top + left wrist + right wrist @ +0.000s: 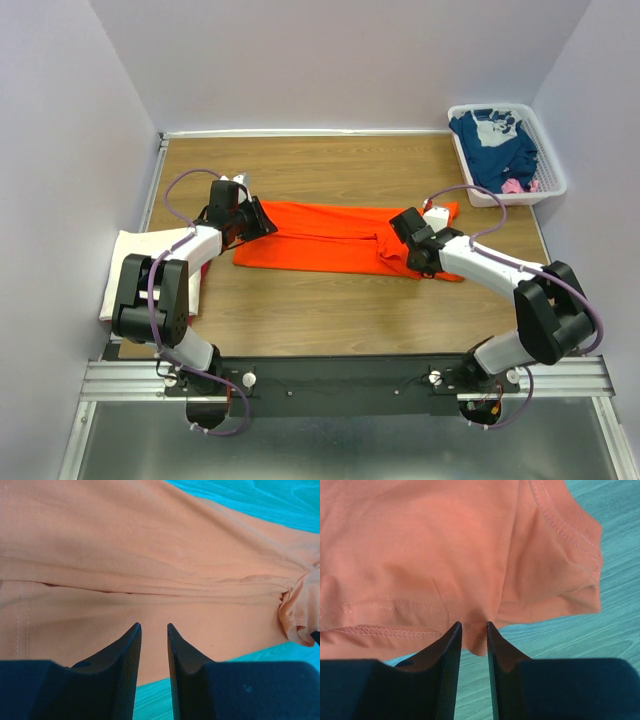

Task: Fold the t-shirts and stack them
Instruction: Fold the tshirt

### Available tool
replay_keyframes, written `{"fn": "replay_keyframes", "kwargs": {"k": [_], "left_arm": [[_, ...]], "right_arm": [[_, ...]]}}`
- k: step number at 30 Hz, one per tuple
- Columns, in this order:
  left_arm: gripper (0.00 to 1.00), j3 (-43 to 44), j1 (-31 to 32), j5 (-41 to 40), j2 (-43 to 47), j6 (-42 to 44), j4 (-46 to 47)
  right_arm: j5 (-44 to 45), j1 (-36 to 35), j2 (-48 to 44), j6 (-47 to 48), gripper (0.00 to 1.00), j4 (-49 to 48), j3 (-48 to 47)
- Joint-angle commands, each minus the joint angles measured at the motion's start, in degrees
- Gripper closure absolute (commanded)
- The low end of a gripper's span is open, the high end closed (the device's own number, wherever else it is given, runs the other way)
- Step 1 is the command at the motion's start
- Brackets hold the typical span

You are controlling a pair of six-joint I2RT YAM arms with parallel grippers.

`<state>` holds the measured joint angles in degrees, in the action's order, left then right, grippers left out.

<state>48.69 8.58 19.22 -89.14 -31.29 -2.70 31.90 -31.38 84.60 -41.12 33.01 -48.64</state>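
Observation:
A bright orange t-shirt (330, 238) lies folded into a long band across the middle of the table. My left gripper (262, 222) hovers at its left end, open, and the left wrist view shows nothing between the jaws (154, 626), only cloth (150, 555) beyond them. My right gripper (392, 240) is at the shirt's right end by the sleeve. Its jaws (474, 625) stand slightly apart, with a small pucker of orange cloth (479, 642) between the tips. A cream-white t-shirt (125, 270) lies folded at the table's left edge, under the left arm.
A white slotted basket (497, 107) stands at the back right corner, holding a navy t-shirt with white print (495, 140) and a bit of pink cloth (515, 185). Purple walls close in the table on three sides. Bare wood (330, 310) lies in front of the orange shirt.

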Motion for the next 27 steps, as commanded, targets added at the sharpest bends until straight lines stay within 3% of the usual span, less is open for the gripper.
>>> {"fn": "replay_keyframes", "kwargs": {"k": [1,17,27], "left_arm": [[0.65,0.2,-0.3,1.6,-0.2,0.8,0.3],[0.66,-0.3,-0.3,1.7,-0.2,0.9,0.3],[0.66,-0.6,-0.3,1.2,0.1,0.5,0.3]], "right_arm": [[1.1,0.3,-1.0,-1.0,0.66,1.3,1.0],[0.3,0.3,-2.0,-1.6,0.67,2.1,2.8],[1.4,0.3,-6.2,-3.4,0.93,3.0,4.6]]}}
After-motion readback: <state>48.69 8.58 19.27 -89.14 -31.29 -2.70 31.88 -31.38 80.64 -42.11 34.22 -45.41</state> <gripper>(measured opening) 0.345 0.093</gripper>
